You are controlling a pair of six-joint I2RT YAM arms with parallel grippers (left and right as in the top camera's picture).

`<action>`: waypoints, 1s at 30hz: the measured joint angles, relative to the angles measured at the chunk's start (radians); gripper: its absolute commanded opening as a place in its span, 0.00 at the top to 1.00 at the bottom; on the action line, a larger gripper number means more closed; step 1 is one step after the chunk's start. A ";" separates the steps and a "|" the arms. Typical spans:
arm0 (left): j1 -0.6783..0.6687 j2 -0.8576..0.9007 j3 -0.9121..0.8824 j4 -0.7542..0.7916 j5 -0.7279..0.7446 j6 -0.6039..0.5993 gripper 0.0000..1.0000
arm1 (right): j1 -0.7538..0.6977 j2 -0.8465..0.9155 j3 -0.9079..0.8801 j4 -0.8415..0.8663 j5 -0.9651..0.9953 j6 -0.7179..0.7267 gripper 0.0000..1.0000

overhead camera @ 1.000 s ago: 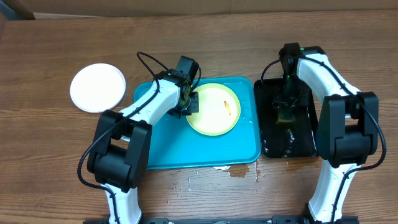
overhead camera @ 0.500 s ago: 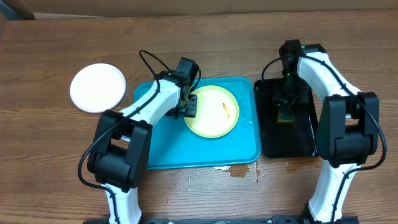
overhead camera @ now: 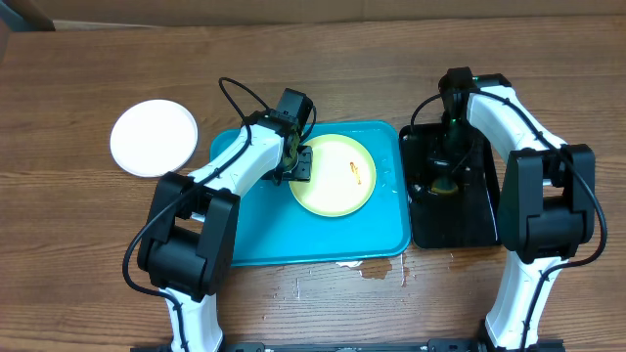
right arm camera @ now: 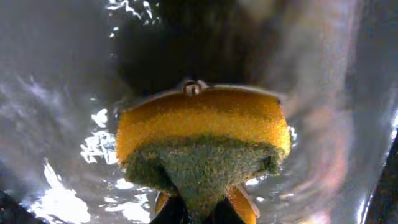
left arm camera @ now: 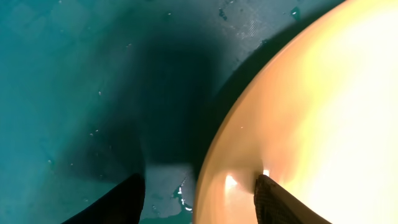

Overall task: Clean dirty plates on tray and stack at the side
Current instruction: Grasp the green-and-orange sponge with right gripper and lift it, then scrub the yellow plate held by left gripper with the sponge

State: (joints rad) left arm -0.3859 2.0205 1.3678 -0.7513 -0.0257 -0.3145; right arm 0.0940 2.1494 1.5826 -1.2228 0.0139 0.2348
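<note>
A pale yellow-green plate (overhead camera: 335,176) with a small orange smear lies on the turquoise tray (overhead camera: 264,235). My left gripper (overhead camera: 301,164) stands open at the plate's left rim. In the left wrist view one finger is over the tray (left arm camera: 74,74) and the other over the plate (left arm camera: 323,112), with the rim between them. A white plate (overhead camera: 154,138) sits on the table left of the tray. My right gripper (overhead camera: 445,181) is over the black tray (overhead camera: 460,225), shut on a yellow sponge (right arm camera: 202,137) with a green scouring face.
The black tray holds shiny water and lies right of the turquoise tray. Small water spills (overhead camera: 377,269) mark the table by the turquoise tray's front edge. Wet drops dot the tray near the plate's rim.
My left gripper has opened and let go of the yellow-green plate, which has settled slightly left on the tray. My right gripper has closed on the sponge in the black tray.
</note>
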 measured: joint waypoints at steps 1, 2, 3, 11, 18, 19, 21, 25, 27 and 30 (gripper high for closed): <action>0.000 0.000 0.000 0.000 0.003 0.000 0.48 | 0.000 0.000 0.000 -0.002 -0.001 0.000 0.96; 0.000 0.000 0.000 0.000 0.006 -0.001 0.51 | 0.000 0.000 0.000 -0.005 -0.002 0.000 0.96; 0.000 0.000 0.000 0.001 0.008 -0.003 0.53 | 0.000 0.000 0.000 -0.009 -0.004 0.000 0.96; 0.000 0.001 0.000 0.001 0.014 -0.007 0.96 | 0.000 0.000 0.085 -0.137 -0.010 -0.001 0.96; 0.002 -0.002 0.002 0.004 0.024 -0.007 0.96 | 0.000 -0.015 0.138 -0.195 -0.010 -0.008 0.96; 0.002 -0.002 0.002 0.004 0.024 -0.007 0.96 | 0.000 -0.015 0.138 -0.197 -0.010 -0.010 0.96; 0.002 -0.002 0.002 0.004 0.027 -0.007 0.96 | 0.000 -0.015 0.138 -0.201 -0.010 -0.010 0.96; 0.002 -0.002 0.002 0.009 0.062 -0.007 0.87 | 0.010 -0.015 0.138 -0.200 -0.006 0.005 0.96; 0.002 -0.002 0.002 0.010 0.067 -0.003 0.75 | 0.019 -0.015 0.138 -0.205 0.005 0.008 0.96; 0.002 0.005 0.001 0.008 0.073 -0.007 0.81 | 0.040 -0.015 0.138 -0.218 0.037 0.018 0.96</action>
State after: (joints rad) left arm -0.3843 2.0258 1.3689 -0.7433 0.0475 -0.3214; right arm 0.1341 2.1345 1.7210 -1.4410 0.0505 0.2527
